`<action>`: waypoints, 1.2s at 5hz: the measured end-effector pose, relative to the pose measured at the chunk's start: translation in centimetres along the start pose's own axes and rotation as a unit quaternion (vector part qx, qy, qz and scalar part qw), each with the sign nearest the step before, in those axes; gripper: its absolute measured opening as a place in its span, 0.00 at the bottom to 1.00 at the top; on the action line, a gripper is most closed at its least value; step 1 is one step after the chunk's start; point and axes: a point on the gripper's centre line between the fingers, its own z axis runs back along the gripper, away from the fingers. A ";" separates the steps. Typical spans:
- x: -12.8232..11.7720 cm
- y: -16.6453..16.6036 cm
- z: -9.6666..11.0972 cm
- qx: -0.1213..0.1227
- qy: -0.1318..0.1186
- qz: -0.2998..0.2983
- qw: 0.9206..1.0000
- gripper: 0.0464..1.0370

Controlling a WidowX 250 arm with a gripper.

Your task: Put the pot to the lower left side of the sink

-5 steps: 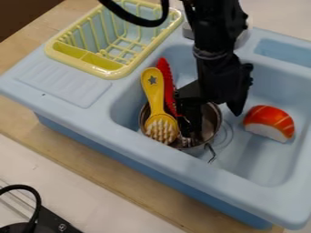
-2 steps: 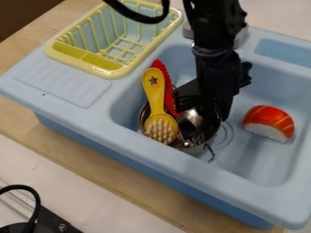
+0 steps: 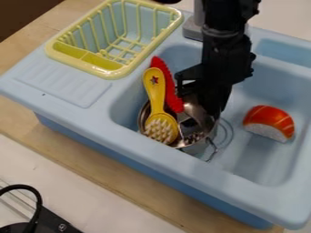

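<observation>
One hand (image 3: 201,103) went up by the pot (image 3: 200,144).
I can't tell if it grips; I'd check before moving it.

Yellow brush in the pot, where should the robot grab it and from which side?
Probably mid-handle, coming from above and closing across the width: the yellow brush has a long, slim handle that leans out of the pot, with its bristles facing the camera. The red utensil lies close along the handle, so room on that side looks tight.
</observation>
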 end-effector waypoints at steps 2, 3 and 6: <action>-0.1 0.6 1.2 -0.021 0.004 -0.002 1.000 0.01; 0.2 0.7 1.2 -0.033 0.008 -0.004 0.999 0.01; 1.0 1.4 3.4 -0.090 0.006 -0.006 0.996 0.01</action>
